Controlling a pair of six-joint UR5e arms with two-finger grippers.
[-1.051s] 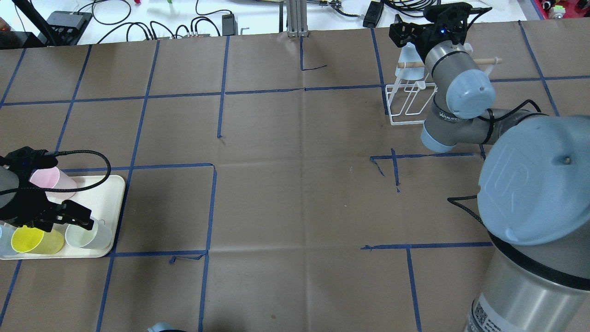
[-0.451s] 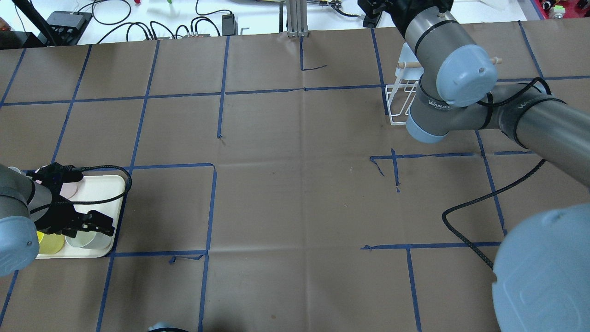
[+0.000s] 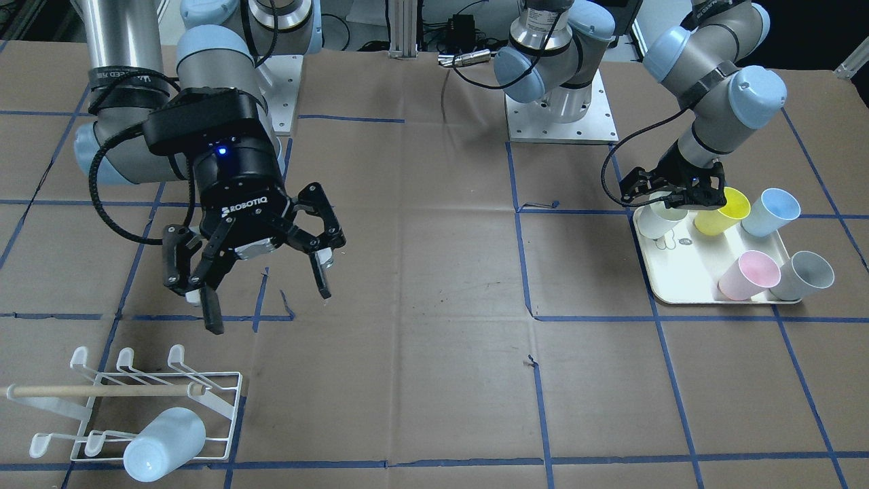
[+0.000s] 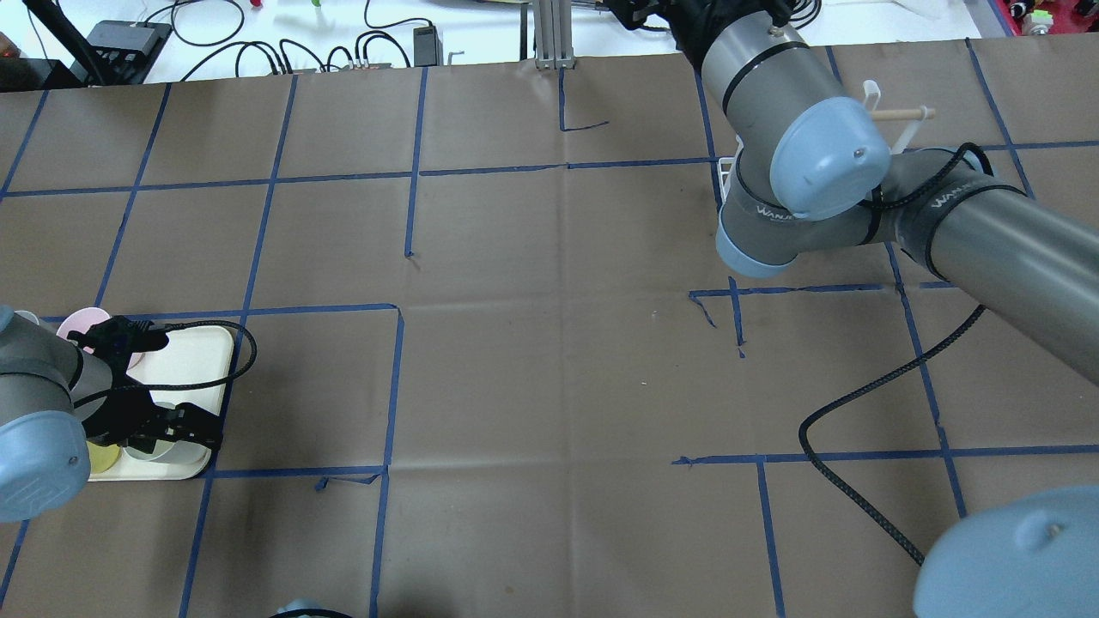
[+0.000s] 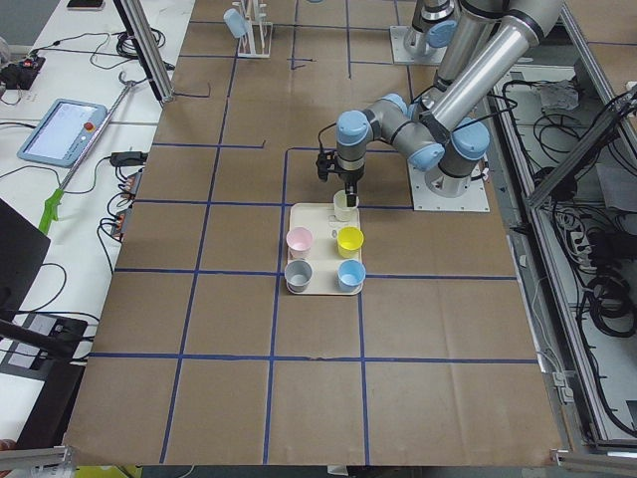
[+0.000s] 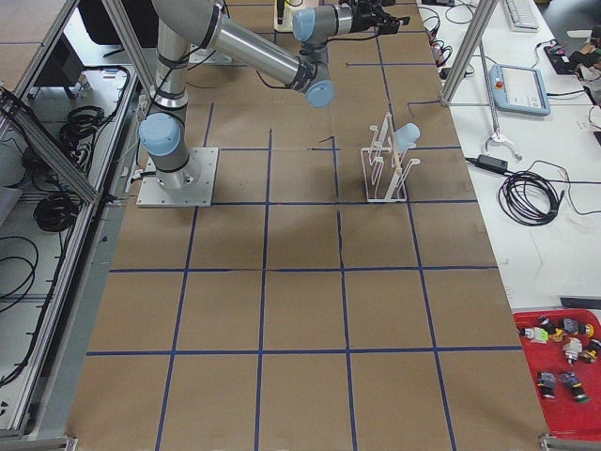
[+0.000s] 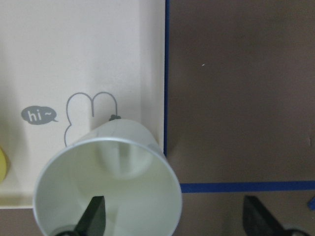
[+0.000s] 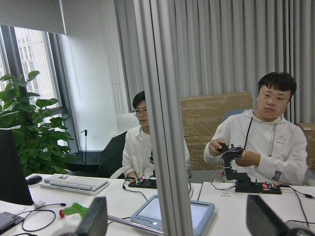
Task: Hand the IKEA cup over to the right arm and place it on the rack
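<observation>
Your right arm (image 3: 129, 81) is made of silver-grey tubes with rounded, pale blue joint caps. One joint has a black band with white letters. The right gripper (image 3: 269, 309) is black with the white word ROBOTIQ, and a small blue light (image 3: 218, 146) glows at 11 o'clock from that word. A black braided cable (image 4: 802, 433) runs along the arm. The left arm (image 3: 713, 75) has the same colours, and its white base plate (image 3: 597, 122) shows dark screws.

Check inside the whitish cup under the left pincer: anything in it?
Nothing visible: the wrist view shows the whitish cup's bare walls and bottom. One finger of the left pincer covers a strip by the near rim, so that part is hidden.
</observation>
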